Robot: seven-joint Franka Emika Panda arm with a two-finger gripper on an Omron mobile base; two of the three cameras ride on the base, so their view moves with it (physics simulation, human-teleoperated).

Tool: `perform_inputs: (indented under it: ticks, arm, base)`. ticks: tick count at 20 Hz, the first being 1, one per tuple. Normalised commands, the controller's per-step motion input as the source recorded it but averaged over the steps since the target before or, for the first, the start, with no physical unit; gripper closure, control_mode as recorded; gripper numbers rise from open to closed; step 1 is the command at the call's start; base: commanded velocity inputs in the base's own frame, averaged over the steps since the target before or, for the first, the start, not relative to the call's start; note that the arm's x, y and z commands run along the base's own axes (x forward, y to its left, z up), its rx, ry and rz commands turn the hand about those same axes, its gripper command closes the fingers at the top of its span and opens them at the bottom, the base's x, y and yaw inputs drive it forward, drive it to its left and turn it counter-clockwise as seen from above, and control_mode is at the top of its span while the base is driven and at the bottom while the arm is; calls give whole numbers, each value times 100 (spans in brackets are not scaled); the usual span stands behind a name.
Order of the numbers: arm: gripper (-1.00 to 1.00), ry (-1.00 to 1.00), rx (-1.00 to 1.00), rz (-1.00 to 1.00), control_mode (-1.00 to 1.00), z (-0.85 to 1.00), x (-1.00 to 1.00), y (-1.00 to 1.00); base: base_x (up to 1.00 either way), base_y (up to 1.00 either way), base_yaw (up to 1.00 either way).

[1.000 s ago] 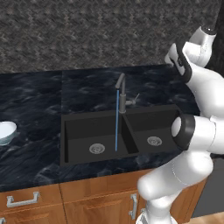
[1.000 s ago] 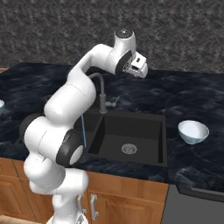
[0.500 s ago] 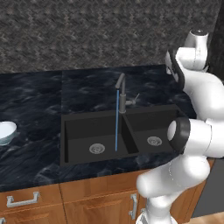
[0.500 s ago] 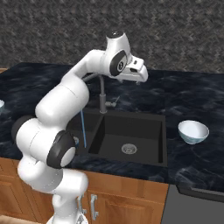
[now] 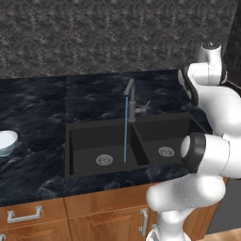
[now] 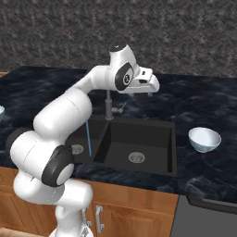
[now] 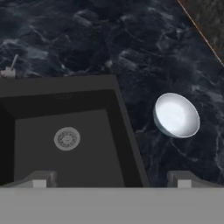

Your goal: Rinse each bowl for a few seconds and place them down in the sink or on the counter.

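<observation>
Two bowls unrinsed on surface (image 6: 203, 102), right bowl (image 6: 204, 139) beside sink (image 6: 139, 148), left bowl (image 5: 6, 142) well apart; faucet (image 5: 130, 101) running; end effector (image 7: 109, 178) spread, empty, raised over right basin; both rinses and placements remaining.

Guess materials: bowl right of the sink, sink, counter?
Bowl: glossy white with a blue tint, probably glazed ceramic; bright sheen inside.
Sink: matte black, no reflections, perhaps composite; silver metal-looking drain.
Counter: polished black stone look, pale veining, likely marble.
</observation>
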Motion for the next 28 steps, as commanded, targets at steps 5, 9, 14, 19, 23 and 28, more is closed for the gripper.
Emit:
perform_inputs:
  ticks: [5,9,14,19,23,28]
  arm:
    - [-100,11,-5,0,-100,-15,-9,-18]
    - [-100,8,-2,0,-100,-9,-18,-28]
    - [-100,13,0,0,-100,-10,-18,-21]
    - [-100,9,0,0,-100,-19,-10,-19]
    - [-100,6,0,1,-100,-26,-13,-26]
    - [-100,1,1,1,-100,-19,-11,-23]
  base:
    - [0,0,0]
    - [0,0,0]
    - [0,0,0]
    - [0,0,0]
    - [0,0,0]
    - [0,0,0]
